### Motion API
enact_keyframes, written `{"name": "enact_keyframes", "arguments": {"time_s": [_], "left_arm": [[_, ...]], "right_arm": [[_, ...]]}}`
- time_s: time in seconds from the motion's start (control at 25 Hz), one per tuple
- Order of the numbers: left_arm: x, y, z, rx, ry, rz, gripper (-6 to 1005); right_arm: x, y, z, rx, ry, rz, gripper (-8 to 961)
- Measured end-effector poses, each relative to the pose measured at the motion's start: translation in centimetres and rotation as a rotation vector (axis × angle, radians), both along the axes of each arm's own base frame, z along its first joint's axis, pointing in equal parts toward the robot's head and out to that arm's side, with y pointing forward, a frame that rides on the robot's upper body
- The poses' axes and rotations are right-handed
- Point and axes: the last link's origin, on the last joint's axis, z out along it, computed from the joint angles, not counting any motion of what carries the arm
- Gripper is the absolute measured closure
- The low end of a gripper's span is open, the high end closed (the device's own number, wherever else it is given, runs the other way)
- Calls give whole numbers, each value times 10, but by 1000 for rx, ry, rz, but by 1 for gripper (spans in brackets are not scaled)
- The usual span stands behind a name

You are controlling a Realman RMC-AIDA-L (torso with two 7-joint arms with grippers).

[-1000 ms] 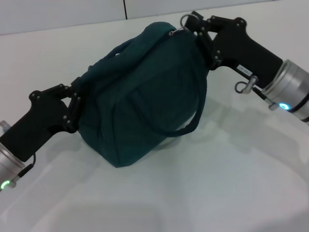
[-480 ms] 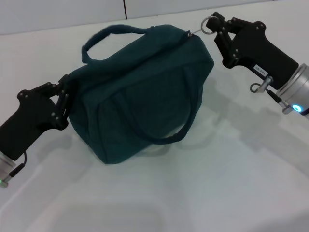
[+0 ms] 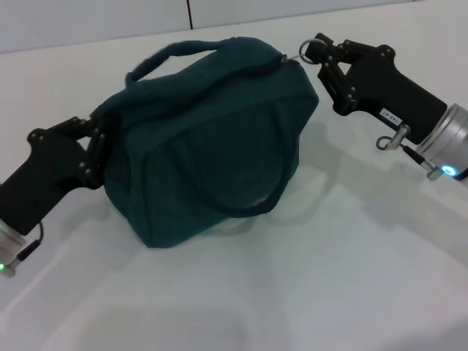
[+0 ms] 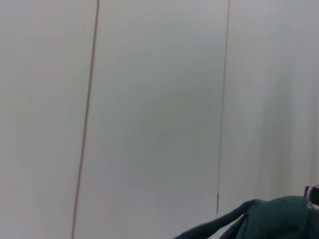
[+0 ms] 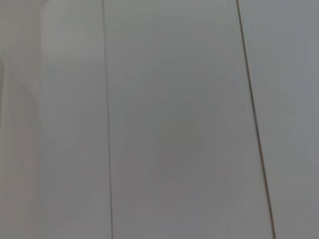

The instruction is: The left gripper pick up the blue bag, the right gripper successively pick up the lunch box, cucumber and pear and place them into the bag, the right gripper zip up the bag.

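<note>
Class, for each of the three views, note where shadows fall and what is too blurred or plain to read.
Head view: soft grey shadow lies on the table under the blue bag. Left wrist view: pale panels with thin seams, and only a soft-edged corner of the bag. Right wrist view: blank panels, nothing to read.

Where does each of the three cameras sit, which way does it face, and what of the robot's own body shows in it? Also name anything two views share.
Head view: on the robot's head, looking forward and down at the white table; shows the left gripper at the blue bag's end and the right gripper at its ring pull.
Left wrist view: on the left arm, facing a pale panelled wall; no robot parts identifiable.
Right wrist view: on the right arm, facing only pale panelled wall; no robot parts.
Shared: the blue bag appears in head and left wrist views.
</note>
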Motion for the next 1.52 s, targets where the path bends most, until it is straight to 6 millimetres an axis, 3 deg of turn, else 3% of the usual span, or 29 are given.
{"name": "enact_keyframes", "arguments": {"time_s": [0.24,0.48,0.72,1.0,1.52], "left_arm": [[10,5,-5,-16,3,-34,939],[10,7,-5,-12,8,-29,943],[10,10,-6,-11,19,-19,944],[12,11,-7,-17,26,-30,944],[14,10,-8,-25,29,-43,945]], "right_arm": [[1,-1,0,0,0,1,793],[10,-6,3,13,-17,-15,572],[33,-4,20,57,-120,-59,476],[36,11,25,50,-198,-75,487],[16,26,1,-20,-292,-36,492]]}}
